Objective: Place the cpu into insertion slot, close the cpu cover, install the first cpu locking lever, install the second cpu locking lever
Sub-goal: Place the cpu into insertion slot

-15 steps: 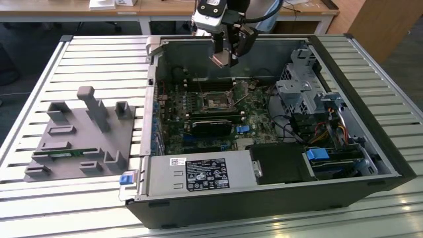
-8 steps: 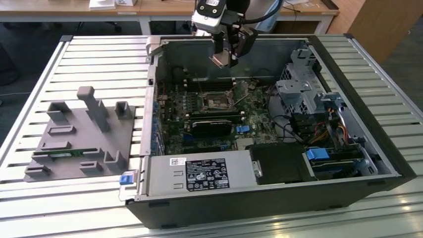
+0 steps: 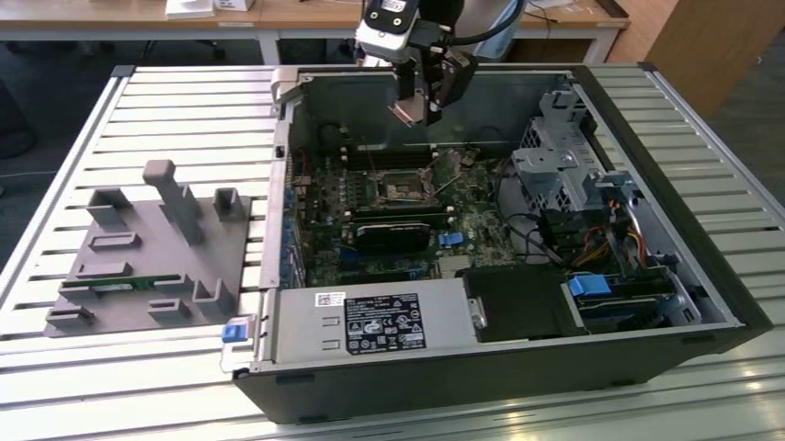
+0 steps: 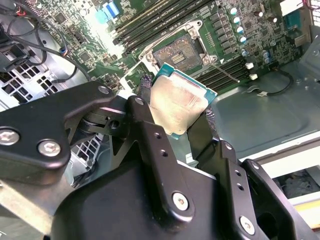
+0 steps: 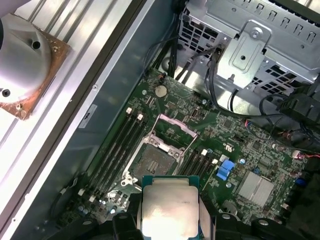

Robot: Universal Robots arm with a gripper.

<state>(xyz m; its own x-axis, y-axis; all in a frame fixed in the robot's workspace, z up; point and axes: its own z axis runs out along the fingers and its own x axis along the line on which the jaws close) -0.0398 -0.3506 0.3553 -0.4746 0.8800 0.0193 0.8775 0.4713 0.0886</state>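
Observation:
In the exterior view my gripper (image 3: 421, 110) hangs above the open computer case, shut on the cpu (image 3: 403, 112). The cpu (image 4: 177, 105) is a flat square chip with a dull silvery-tan top, pinched by its edges between the black fingers (image 4: 145, 125) of the gripper (image 4: 175, 114). Below it on the green motherboard lies the insertion slot (image 4: 182, 56), uncovered, with its dark centre showing. In the first wrist view the cpu (image 5: 170, 210) sits just short of the insertion slot (image 5: 155, 165), and the cpu cover (image 5: 175, 127) stands flipped open on the slot's far side. A thin metal lever (image 4: 225, 72) juts out beside the slot.
Memory slots (image 5: 117, 145) flank the socket. A black card (image 3: 392, 234) lies across the board nearer the power supply (image 3: 368, 322). The metal drive cage (image 3: 564, 165) and cables crowd the exterior view's right. A grey fixture (image 3: 147, 248) rests on the slatted table at the left.

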